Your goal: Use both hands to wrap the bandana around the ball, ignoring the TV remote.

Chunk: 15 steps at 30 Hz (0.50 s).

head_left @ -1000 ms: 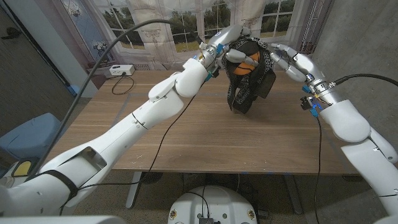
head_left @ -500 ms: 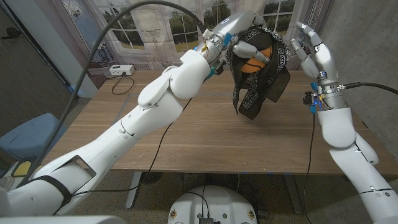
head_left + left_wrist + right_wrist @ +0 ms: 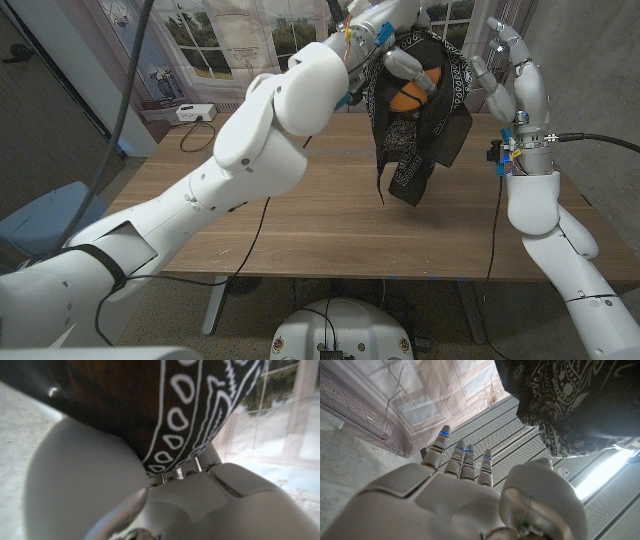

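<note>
change: my left hand [image 3: 392,30] has lifted the ball [image 3: 412,93], bundled in the bandana [image 3: 420,130], higher above the table [image 3: 300,220] | my right hand [image 3: 515,75] has let go, fingers spread | wrap loose, corners hanging

Left hand [image 3: 395,25] has the ball [image 3: 411,97] inside the bandana [image 3: 420,120], up above the tabletop [image 3: 300,220]; right hand [image 3: 515,75] just beside it.
</note>
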Tool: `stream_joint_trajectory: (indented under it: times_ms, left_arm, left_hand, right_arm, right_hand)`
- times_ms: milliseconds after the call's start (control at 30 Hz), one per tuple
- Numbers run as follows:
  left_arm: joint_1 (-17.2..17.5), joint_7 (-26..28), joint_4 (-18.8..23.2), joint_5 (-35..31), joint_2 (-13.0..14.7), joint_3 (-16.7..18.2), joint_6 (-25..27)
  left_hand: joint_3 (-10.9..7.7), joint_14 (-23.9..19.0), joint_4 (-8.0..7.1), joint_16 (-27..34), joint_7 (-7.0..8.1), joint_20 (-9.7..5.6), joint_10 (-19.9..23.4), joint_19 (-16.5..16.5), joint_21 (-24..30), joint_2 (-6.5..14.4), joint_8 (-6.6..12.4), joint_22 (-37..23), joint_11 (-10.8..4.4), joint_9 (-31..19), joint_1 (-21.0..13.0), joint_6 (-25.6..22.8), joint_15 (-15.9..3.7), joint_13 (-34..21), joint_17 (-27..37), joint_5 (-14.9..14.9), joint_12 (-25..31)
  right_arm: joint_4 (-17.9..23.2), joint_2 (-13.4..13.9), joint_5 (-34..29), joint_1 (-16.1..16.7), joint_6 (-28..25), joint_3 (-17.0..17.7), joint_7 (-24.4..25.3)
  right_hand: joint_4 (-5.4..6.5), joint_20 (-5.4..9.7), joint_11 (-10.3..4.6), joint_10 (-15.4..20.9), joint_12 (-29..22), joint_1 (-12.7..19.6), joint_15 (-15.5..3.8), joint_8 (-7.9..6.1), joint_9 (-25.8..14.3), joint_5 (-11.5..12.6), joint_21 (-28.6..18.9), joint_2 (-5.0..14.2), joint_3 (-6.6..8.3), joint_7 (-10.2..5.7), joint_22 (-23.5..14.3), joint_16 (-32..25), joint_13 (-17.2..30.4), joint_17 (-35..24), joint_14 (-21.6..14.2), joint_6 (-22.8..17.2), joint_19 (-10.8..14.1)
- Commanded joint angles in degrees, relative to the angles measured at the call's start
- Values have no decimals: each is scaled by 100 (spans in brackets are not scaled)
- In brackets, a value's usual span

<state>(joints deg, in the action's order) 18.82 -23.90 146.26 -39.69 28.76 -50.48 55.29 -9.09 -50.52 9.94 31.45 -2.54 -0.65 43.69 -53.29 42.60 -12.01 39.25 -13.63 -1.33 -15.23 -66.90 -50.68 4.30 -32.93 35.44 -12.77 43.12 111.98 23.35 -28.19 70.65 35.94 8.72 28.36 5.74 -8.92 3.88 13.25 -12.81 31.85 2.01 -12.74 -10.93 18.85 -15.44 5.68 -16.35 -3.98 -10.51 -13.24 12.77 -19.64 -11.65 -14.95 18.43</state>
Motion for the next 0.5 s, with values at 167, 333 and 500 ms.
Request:
stream_joint_trajectory:
  times_ms: [167, 333, 500]
  left_arm:
    - [-572, -4457, -1595, -1580, -545, 783, 2469]
    - [-600, -4730, -2242, -1277, -588, 973, 2469]
    - [-788, -4462, -2878, -443, -496, 862, 2469]
  left_hand:
    - [-787, -1144, -51, -45, -130, -1193, 32, -630, 176, 1777, -31, 14, -6, -231, -1860, -146, -1671, -71, 34, -73, -50]
    - [-810, -1136, -50, -71, -136, -1194, 18, -610, 208, 1773, -42, 28, 8, -252, -1860, -137, -1666, -107, 42, -87, -65]
    - [-836, -1126, -56, -101, -141, -1195, 18, -583, 248, 1774, -61, 44, 7, -274, -1851, -124, -1672, -134, 55, -100, -87]
  right_arm:
    - [-76, 42, -311, -135, 99, -131, 278]
    - [-46, 83, -358, -166, 3, -189, 238]
    - [-39, 114, -398, -201, -92, -256, 227]
  right_hand:
    - [-56, -2, -20, 89, -45, 56, -61, -17, -10, 16, -17, -23, -18, -19, -17, -35, -5, 21, -43, -47, 59]
    - [-59, 2, -42, 120, -51, 52, -78, -10, -10, 18, -16, -33, -22, -24, -17, -44, -7, 33, -79, -55, 80]
    - [-57, 2, -34, 139, -54, 47, -85, -3, -10, 20, -12, -35, -23, -24, -16, -41, -9, 41, -84, -59, 87]
